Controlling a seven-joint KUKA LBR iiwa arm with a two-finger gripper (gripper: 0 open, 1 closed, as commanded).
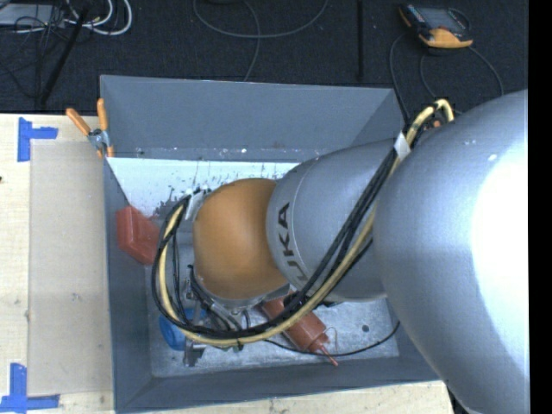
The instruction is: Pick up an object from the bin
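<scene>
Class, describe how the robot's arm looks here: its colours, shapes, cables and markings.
The arm is built of thick, rounded silver-grey links. Its wrist wears a smooth orange dome cover. Black and yellow cables run along it and loop round the cover. Black KUKA lettering, partly hidden, marks the link beside the cover.

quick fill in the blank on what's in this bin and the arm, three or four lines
1. The red block lies by the wall of the bin on the view's ______ side.
2. The small thing below that block, near the bin's front left corner, is coloured ______.
3. The rounded cover on the arm's wrist is coloured ______.
4. The arm reaches into the bin from the view's ______.

Missing words: left; blue; orange; right
</scene>
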